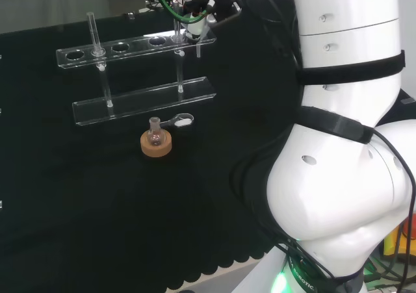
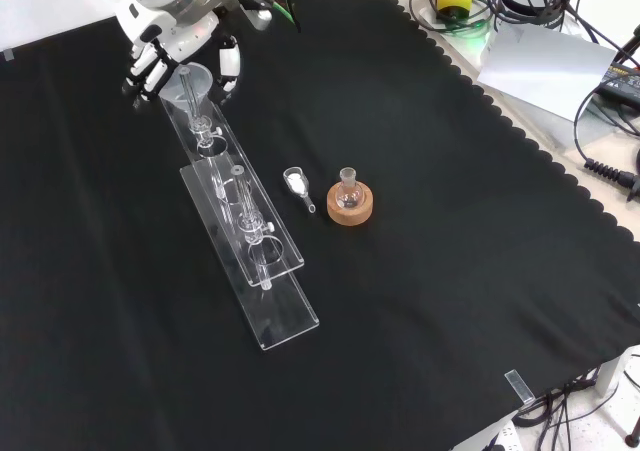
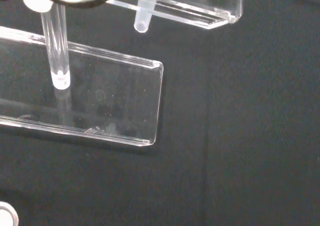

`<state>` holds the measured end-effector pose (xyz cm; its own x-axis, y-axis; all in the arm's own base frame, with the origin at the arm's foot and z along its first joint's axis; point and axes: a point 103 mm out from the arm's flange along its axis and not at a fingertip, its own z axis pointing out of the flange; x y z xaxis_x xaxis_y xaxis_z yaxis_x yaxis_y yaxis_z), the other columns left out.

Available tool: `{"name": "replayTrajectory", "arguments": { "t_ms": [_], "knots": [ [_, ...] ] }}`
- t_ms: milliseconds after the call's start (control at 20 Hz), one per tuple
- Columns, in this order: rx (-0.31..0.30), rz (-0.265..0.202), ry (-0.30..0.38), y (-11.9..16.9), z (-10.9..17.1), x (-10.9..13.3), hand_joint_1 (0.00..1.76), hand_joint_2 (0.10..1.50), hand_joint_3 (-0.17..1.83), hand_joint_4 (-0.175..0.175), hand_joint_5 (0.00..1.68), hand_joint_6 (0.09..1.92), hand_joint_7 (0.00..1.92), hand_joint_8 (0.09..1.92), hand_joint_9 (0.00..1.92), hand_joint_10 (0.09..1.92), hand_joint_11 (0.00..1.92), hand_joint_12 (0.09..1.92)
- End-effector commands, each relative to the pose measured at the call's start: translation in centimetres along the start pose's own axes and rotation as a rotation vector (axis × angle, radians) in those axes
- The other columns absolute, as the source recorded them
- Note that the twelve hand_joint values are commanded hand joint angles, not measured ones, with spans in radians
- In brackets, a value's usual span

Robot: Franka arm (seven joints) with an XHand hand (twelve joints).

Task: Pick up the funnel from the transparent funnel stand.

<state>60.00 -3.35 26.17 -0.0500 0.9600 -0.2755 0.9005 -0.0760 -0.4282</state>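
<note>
- The funnel [image 2: 190,86] sat in the end hole of the transparent funnel stand [image 2: 262,271], its stem hanging through the upper shelf.
- The hand [image 2: 160,56] surrounded the funnel's rim, fingers apparently curled beside it; whether they actually touched it was unclear.
- A small flask [image 2: 348,186] rested on its cork ring [image 2: 350,209], well apart.

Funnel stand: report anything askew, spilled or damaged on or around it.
Nothing stands out. The funnel stand sits level on the cloth, the funnel is upright at its end beside the hand, and the flask stands upright on its cork ring.
</note>
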Motion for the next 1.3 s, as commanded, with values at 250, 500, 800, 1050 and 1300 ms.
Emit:
{"name": "replayTrajectory", "arguments": {
  "t_ms": [250, 500, 800, 1050, 1300],
  "knots": [
    [-0.058, 0.005, -0.034, -0.7, -1.1, -0.4, 0.84, 0.70, 0.66, 0.045, 0.39, 0.09, 0.04, 0.62, 0.67, 0.60, 0.41, 1.45],
    [-0.118, 0.026, -0.081, -1.8, -2.8, -0.6, 0.88, 0.71, 0.66, 0.027, 0.74, 0.40, 0.35, 0.60, 0.83, 0.48, 0.44, 1.40],
    [-0.166, 0.054, -0.083, -3.8, -5.1, -1.7, 0.91, 0.71, 0.67, 0.022, 0.79, 0.71, 0.56, 0.64, 0.91, 0.46, 0.47, 1.39],
    [-0.163, 0.076, -0.089, -5.6, -6.3, -2.7, 0.92, 0.71, 0.68, 0.018, 0.78, 0.76, 0.58, 0.65, 0.94, 0.46, 0.48, 1.37],
    [-0.165, 0.089, -0.086, -7.9, -6.7, -3.3, 0.92, 0.70, 0.68, 0.016, 0.78, 0.77, 0.57, 0.65, 0.95, 0.47, 0.49, 1.37]
  ]
}}
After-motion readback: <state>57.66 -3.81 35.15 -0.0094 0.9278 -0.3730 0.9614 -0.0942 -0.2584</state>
